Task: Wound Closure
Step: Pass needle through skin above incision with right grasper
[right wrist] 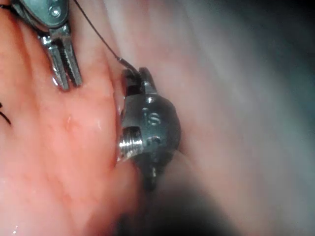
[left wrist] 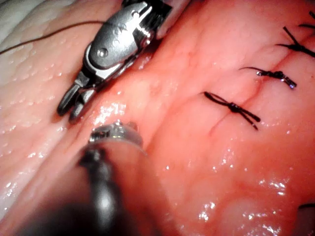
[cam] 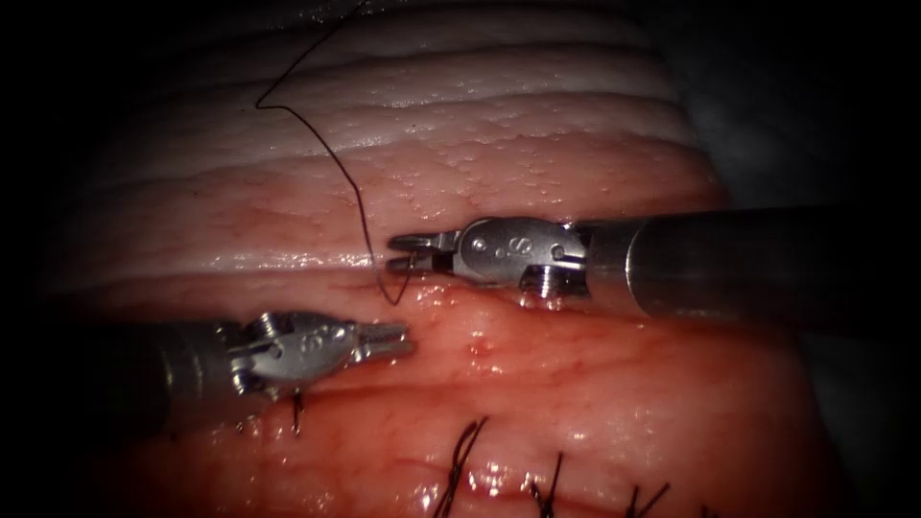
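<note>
My right tool reaches in over the tissue with its jaws a little open, and the dark thread ends in the gap between them. From there the thread drops to a sharp bend at a fold in the tissue, then arcs up and away over the pale far tissue. I cannot tell needle from thread at the jaws. My left tool hovers just below and left of the bend, jaws slightly apart and holding nothing. The right tool and left tool also appear in each other's wrist views.
Several tied stitches with dark cut ends close the cut along the near edge, also seen as knots in the left wrist view. A short thread end sticks up under the left tool. The tissue is wet and glistening.
</note>
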You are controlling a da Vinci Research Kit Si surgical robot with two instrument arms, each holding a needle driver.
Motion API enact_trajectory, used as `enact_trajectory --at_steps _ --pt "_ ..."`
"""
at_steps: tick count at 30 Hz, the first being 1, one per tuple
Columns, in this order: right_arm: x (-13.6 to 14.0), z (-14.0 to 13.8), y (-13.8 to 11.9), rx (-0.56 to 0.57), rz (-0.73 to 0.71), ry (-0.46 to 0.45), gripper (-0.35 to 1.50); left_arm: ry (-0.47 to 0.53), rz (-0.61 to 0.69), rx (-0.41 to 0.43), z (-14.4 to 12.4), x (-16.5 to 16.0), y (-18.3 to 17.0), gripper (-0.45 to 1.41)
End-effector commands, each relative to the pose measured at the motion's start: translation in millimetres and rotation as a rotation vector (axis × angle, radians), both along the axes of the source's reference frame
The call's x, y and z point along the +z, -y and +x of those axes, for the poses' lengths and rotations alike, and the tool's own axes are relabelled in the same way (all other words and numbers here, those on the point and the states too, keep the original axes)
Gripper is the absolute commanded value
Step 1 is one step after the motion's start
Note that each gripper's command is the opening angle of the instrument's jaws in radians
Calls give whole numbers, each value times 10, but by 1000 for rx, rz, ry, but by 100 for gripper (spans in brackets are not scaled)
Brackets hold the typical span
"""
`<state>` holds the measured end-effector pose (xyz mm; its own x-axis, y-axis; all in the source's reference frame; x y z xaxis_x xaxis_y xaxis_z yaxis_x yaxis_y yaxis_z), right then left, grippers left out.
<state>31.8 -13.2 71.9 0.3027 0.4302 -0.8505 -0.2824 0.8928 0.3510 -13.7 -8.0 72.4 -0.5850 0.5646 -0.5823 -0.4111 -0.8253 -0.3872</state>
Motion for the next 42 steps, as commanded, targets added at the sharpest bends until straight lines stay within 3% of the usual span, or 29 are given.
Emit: enact_trajectory --at_steps 1,9,12,17,30,34,42 --pt "3 7 -3 10 41 -8 -35 -11 11 20 -6 15 7 -18" --pt "0 4 -11 41 73 -35 -35 -41 67 68 -5 40 30 -18" --pt "-5 1 -16 36 1 -30 -35 -44 75 78 -6 45 34 -18" --pt "-18 -7 -25 58 -126 -31 -35 -44 76 82 -5 46 35 -18" --pt "-25 -10 -30 86 -138 -40 -35 -44 81 83 -3 45 37 -18" --pt "-25 -7 -32 109 -53 -57 -35 -46 82 85 -2 44 37 -18" --pt "-19 3 -39 176 257 -157 -35 -47 84 88 -2 43 38 -18"
